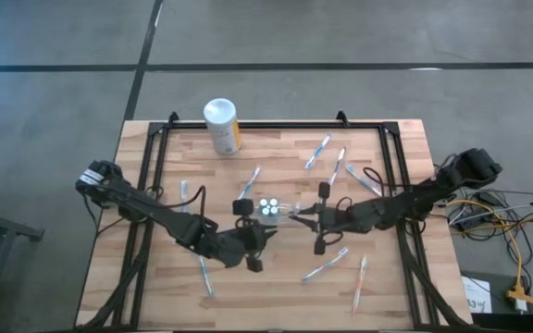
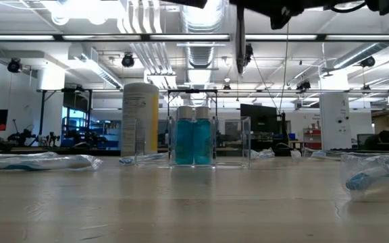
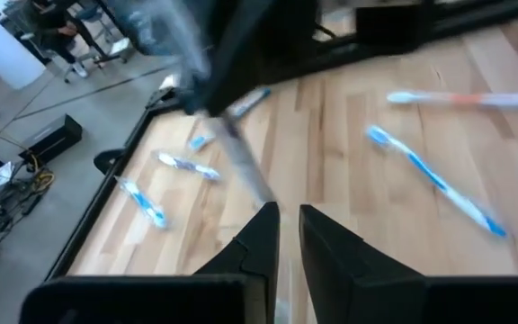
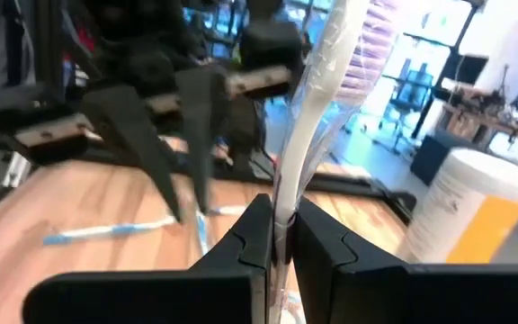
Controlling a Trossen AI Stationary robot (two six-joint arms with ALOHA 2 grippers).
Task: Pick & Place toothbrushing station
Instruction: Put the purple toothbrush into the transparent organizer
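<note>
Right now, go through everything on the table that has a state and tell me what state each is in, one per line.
Right gripper: fingers shut on a wrapped toothbrush, held up off the table.
Left gripper: fingers slightly apart, nothing between them.
Clear cup: upright, holding four teal tubes.
White canister: upright, lid on.
Loose toothbrushes: lying flat, scattered on the table.

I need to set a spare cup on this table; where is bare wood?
Bare wood lies along the near edge between the left hand and a toothbrush, and left of the canister. It is crowded around the clear cup, where the right hand grips a toothbrush.
</note>
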